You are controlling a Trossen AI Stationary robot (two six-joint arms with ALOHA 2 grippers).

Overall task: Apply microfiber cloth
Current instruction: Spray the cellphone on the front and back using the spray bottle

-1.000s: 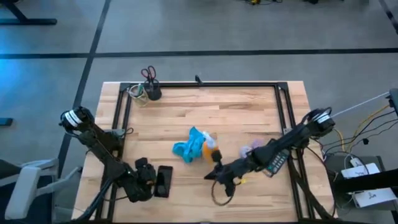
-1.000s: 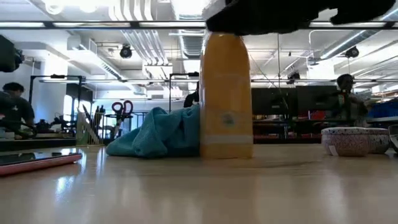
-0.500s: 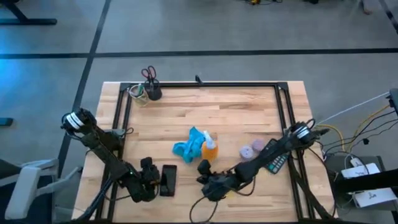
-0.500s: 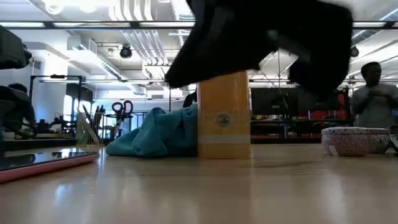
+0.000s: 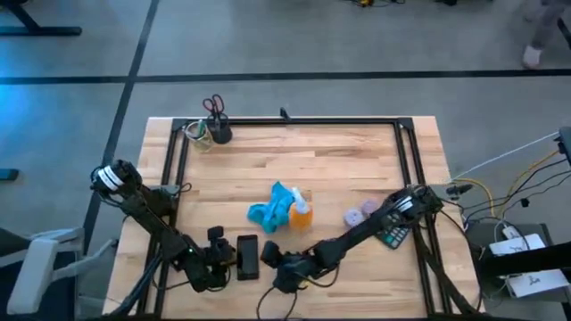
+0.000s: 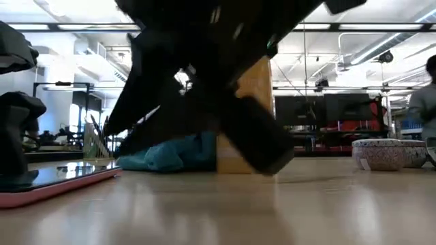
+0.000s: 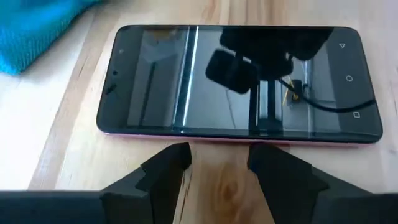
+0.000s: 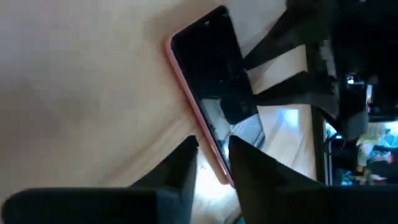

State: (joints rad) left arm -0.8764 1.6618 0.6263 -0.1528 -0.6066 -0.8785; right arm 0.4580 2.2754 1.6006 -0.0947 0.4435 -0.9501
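Wood table [image 5: 339,160]: both grippers flank the phone [image 5: 247,257], jaws parted and empty; we'd pinch the soft, light microfiber cloth [image 5: 270,207] at a raised fold.

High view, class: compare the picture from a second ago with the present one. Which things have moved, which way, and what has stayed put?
The right hand swept from beside the orange bottle toward the table's near edge and leftward, ending by the phone. The left hand pushed the phone a little to the right. Neither hand holds anything. The blue cloth, the bottle and the scissors cup stayed where they were.
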